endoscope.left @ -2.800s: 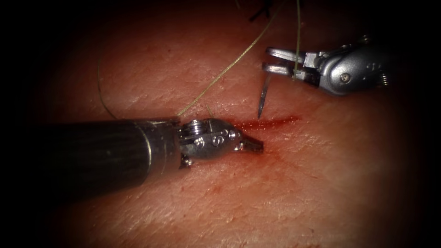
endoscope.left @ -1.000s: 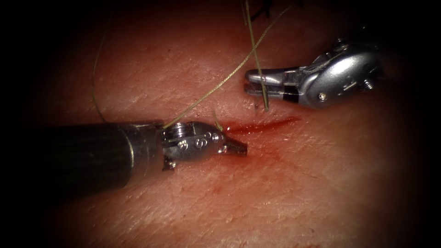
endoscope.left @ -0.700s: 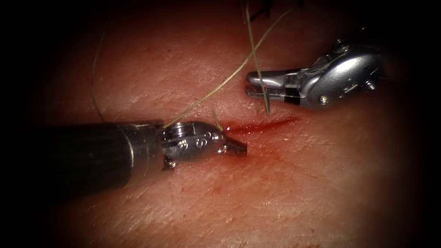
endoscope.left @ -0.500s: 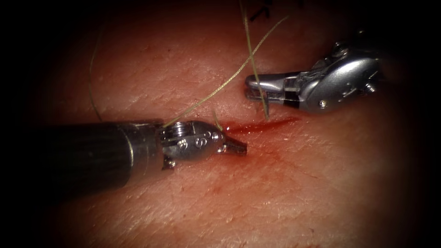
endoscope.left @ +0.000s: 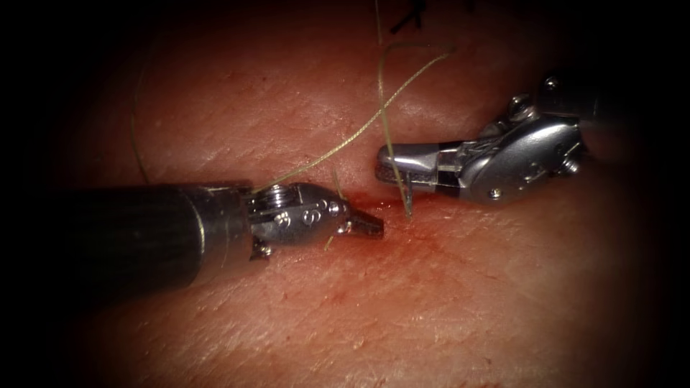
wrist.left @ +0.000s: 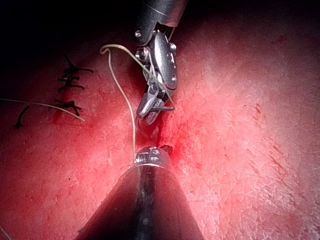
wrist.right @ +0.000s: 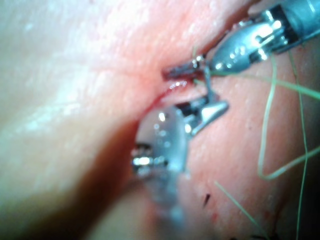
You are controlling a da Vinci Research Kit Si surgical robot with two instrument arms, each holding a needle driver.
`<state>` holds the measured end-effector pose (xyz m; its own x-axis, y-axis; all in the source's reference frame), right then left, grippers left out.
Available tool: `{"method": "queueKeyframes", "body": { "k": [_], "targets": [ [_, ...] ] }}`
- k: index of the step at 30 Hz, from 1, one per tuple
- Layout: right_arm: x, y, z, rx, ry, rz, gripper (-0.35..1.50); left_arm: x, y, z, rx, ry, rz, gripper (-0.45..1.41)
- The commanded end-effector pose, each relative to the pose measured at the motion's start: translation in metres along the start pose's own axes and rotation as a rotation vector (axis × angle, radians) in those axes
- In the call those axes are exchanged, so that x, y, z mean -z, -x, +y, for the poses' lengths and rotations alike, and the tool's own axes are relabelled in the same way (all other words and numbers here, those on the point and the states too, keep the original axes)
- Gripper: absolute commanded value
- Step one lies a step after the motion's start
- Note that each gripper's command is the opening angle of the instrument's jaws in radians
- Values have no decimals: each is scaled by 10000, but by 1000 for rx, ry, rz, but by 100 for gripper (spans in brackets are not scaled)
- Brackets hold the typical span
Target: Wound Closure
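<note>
The left pincer [endoscope.left: 365, 224] lies low on the tissue [endoscope.left: 431, 302] at the left end of the cut [endoscope.left: 431, 203], its jaws closed with nothing visibly between them; broad bare tissue spreads open below and to the right of it. A thread [endoscope.left: 338, 147] rises from its wrist and runs up to the right, and a short thread end [endoscope.left: 336, 185] stands just above its jaws. To the right, the right pincer [endoscope.left: 394, 167] is clamped on the needle [endoscope.left: 405, 195] near its upper end, the needle's thread end hanging nearly straight down over the cut's red fluid [endoscope.left: 388, 208]; whether the tip has entered the tissue cannot be told. Compared with 2.8 s ago, the right pincer has come down and leftward to just beside the left one, and the thread above it has slackened into a loop [endoscope.left: 402, 57]. That loop crosses the rising thread close over both tools. Dark stitch ends [wrist.left: 70, 80] sit farther along the tissue in the left wrist view.
</note>
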<state>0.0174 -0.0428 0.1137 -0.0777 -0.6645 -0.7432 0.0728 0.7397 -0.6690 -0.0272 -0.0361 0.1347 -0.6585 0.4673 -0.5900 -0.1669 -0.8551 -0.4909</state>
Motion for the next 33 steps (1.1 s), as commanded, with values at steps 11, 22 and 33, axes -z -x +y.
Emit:
{"method": "queueKeyframes", "body": {
  "k": [11,22,33],
  "targets": [
    [-9,-4,-46,-19,-12,15,-35,-8,1,-3,0,0,0,-37],
    [10,-14,-65,-44,-2,8,-35,-9,1,-4,0,-1,-3,-40],
    [11,-13,-61,-65,14,-5,-35,-9,1,-3,0,-2,-6,-42]
  ]
}}
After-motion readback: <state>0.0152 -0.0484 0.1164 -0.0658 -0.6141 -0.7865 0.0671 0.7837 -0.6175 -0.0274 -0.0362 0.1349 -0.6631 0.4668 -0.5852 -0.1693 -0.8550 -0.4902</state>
